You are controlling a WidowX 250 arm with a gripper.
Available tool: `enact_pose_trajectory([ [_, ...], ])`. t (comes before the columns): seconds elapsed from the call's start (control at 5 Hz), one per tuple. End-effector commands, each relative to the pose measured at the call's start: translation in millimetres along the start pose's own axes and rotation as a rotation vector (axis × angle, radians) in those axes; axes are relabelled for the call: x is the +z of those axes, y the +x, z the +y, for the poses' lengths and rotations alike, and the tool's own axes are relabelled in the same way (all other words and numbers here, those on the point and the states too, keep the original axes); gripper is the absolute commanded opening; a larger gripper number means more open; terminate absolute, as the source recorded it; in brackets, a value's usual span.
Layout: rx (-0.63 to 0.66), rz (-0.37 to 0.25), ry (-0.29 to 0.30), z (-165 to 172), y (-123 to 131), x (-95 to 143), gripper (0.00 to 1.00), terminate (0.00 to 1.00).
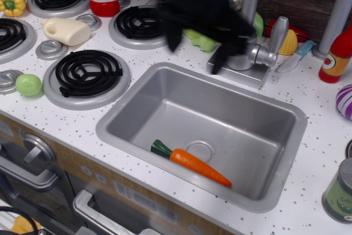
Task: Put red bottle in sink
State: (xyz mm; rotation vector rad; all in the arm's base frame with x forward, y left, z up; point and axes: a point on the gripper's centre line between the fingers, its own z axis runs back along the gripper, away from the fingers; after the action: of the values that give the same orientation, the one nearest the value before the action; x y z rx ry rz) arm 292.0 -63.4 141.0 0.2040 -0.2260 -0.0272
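The red bottle [336, 56] stands upright on the counter at the far right, next to a grey post. The sink [132, 98] fills the middle of the view; an orange carrot [192, 163] lies in its bottom beside the drain. My black gripper [197, 52] is motion-blurred above the sink's back rim, just left of the faucet. Its two fingers hang apart and hold nothing. It is well left of the red bottle and hides most of the green plate behind it.
The silver faucet [250, 39] stands at the sink's back rim between gripper and bottle. A cream jug-shaped bottle [65, 30], red bowl [105, 7], green ball [28, 85] and yellow pepper [12, 1] sit by the burners. A purple object [345, 100] and a can [340, 191] are at right.
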Motion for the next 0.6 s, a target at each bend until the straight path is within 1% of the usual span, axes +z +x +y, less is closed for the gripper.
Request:
enact_pose_trajectory([
  [0.0, -0.047, -0.098, -0.059, -56.8, 46.0, 22.6, 1.00, 0.00],
  [0.2, -0.072, -0.184, -0.115, -71.7, 84.7, 13.7, 1.00, 0.00],
  [0.4, -0.097, -0.243, -0.150, -75.8, 113.5, 4.4, 1.00, 0.00],
])
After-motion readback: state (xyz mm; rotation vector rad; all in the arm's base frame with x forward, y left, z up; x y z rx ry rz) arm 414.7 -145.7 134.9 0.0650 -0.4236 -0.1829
